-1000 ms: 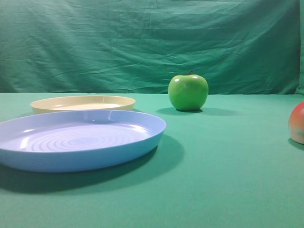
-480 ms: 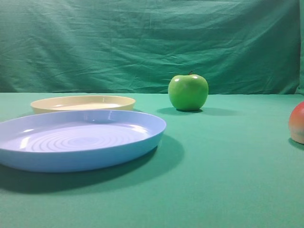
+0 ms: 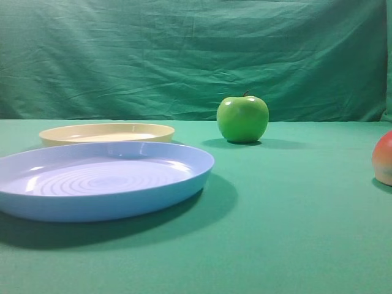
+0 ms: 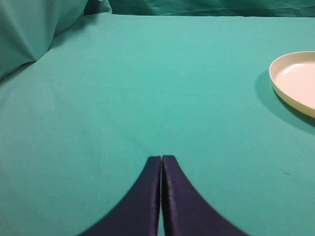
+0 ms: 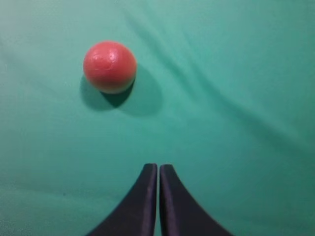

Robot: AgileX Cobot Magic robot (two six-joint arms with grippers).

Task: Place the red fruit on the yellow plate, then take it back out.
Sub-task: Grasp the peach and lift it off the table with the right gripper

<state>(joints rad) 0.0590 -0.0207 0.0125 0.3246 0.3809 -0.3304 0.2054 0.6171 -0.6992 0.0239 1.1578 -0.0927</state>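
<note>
The red fruit [image 3: 383, 157] is seen on the green cloth [image 3: 294, 208] at the far right edge, well apart from the yellow plate [image 3: 107, 131] at the left. Both the left gripper [image 4: 161, 158] and the right gripper [image 5: 158, 167] are pressed together, holding nothing.

Dark, smooth, curved claw [image 4: 161, 160] fingers [image 5: 142, 201]

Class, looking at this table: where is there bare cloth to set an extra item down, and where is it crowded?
Free: the cloth between the blue plate and the red fruit, in front of the green apple. Crowded: the left side, where the yellow plate sits close behind the blue plate.
</note>
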